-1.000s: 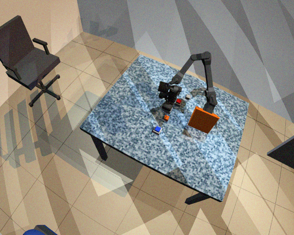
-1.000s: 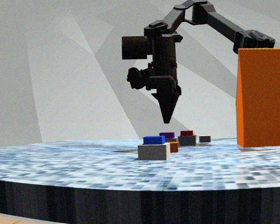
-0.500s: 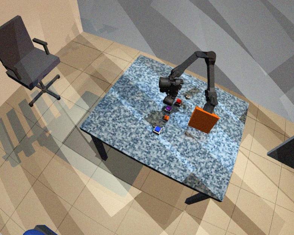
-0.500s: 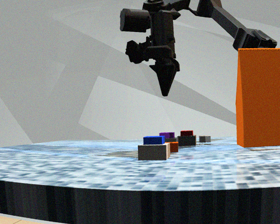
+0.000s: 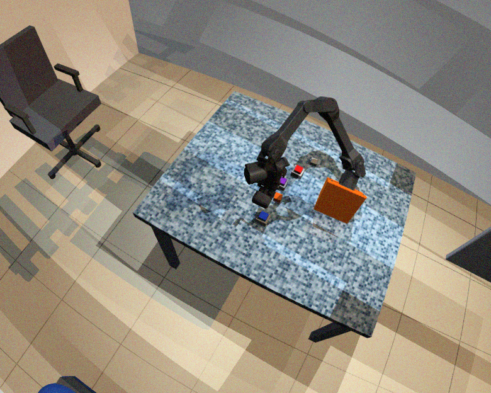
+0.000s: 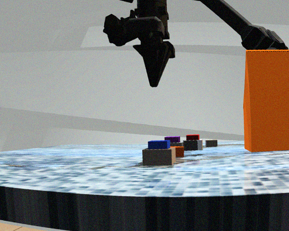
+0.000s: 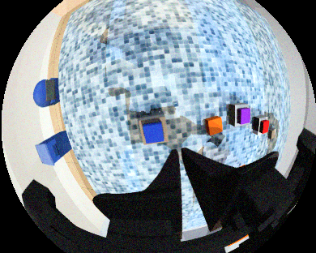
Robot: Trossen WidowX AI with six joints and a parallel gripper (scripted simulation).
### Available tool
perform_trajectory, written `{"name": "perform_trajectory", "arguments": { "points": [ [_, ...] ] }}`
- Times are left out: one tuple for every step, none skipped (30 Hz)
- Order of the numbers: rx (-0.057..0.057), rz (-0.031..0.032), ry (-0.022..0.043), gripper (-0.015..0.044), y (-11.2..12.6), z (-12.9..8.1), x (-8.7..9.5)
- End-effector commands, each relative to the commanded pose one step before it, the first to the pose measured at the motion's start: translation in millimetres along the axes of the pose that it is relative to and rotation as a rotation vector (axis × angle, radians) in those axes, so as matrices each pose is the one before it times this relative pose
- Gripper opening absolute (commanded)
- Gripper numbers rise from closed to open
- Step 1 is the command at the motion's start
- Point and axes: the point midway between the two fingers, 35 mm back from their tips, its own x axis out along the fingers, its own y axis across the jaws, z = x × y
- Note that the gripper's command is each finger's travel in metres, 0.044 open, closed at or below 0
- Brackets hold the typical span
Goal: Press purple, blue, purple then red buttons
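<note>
The blue button sits on a grey base at the near end of the row. The purple button and the red button sit farther along the row. My gripper is shut and empty. It hangs high above the table, roughly over the stretch between the blue button and the small orange block. In the top view the arm's wrist partly covers the purple button.
A large orange block stands upright near the arm's base. A small grey block lies beyond the red button. An office chair stands on the floor, far from the table.
</note>
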Motion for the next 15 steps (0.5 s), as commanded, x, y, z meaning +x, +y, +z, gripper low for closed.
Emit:
{"name": "perform_trajectory", "arguments": {
  "points": [
    [0.0134, -0.01527, 0.01216, 0.0020, 29.12, -11.30, 7.81],
    [0.0007, -0.00031, -0.00002, 0.0020, 1.01, -0.37, 0.17],
    [0.0000, 0.00000, 0.00000, 0.0020, 0.00, 0.00, 0.00],
    [0.0000, 0.00000, 0.00000, 0.0020, 0.00, 0.00, 0.00],
    [0.0000, 0.00000, 0.00000, 0.0020, 0.00, 0.00, 0.00],
    [0.0000, 0.00012, -0.00009, 0.0020, 0.15, 0.29, 3.56],
    [-0.0001, 0.00014, -0.00024, 0.0020, 0.29, 0.68, 10.63],
    [0.0001, -0.00057, -0.00030, 0.0020, -0.03, 0.45, 17.52],
    [0.0002, -0.00155, -0.00013, 0.0020, -0.61, -0.42, 17.22],
    [0.0002, -0.00140, 0.00003, 0.0020, -0.63, -0.66, 10.17],
    [0.0001, -0.00054, 0.00003, 0.0020, -0.25, -0.29, 3.36],
    [0.0000, 0.00000, 0.00000, 0.0020, 0.00, 0.00, 0.00],
    [0.0000, 0.00000, 0.00000, 0.0020, 0.00, 0.00, 0.00],
    [0.0000, 0.00000, 0.00000, 0.0020, 0.00, 0.00, 0.00],
    [0.0000, 0.00000, 0.00000, 0.0020, 0.00, 0.00, 0.00]
  ]
}}
